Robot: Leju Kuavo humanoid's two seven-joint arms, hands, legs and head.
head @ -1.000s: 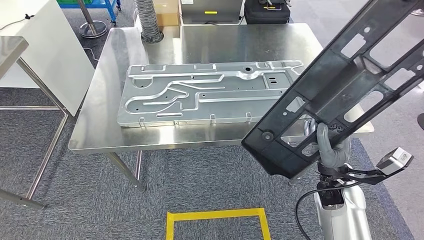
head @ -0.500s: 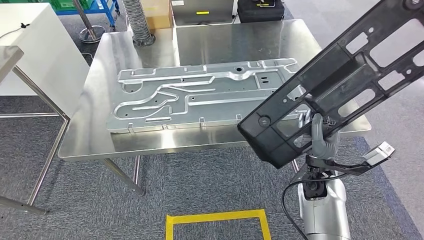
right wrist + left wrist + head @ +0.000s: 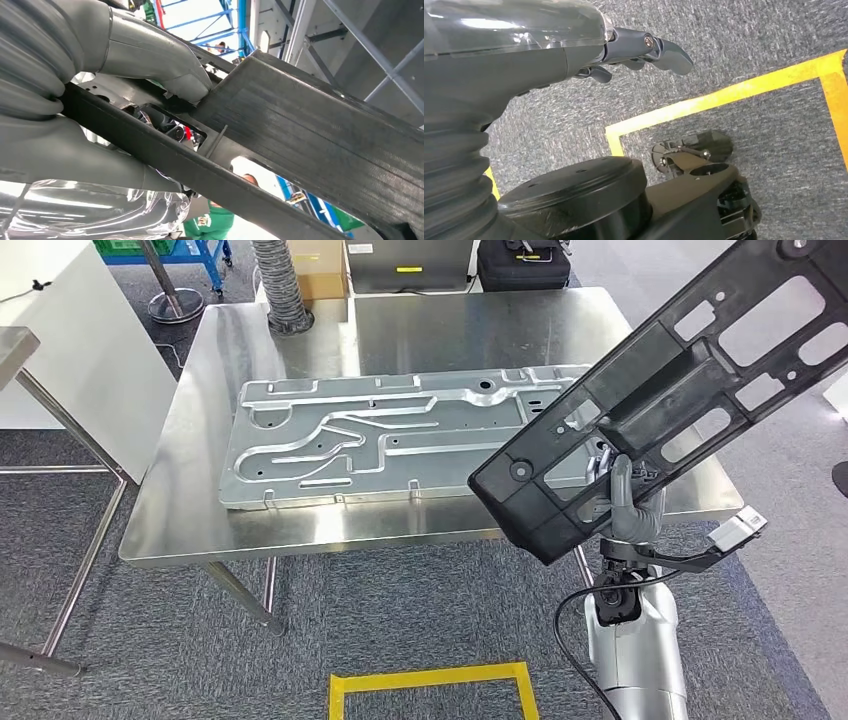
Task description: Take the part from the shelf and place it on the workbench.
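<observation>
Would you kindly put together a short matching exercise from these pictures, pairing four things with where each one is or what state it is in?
Things:
1. black frame part
2. silver stamped panel
3. yellow tape outline
4. left hand

Places or states:
A. lying flat on the steel workbench
B. hanging over the grey carpet, holding nothing
C. stuck to the floor in front of the workbench
D. held tilted in the air by the right hand

Pairs: 1-D, 2-A, 3-C, 4-B
</observation>
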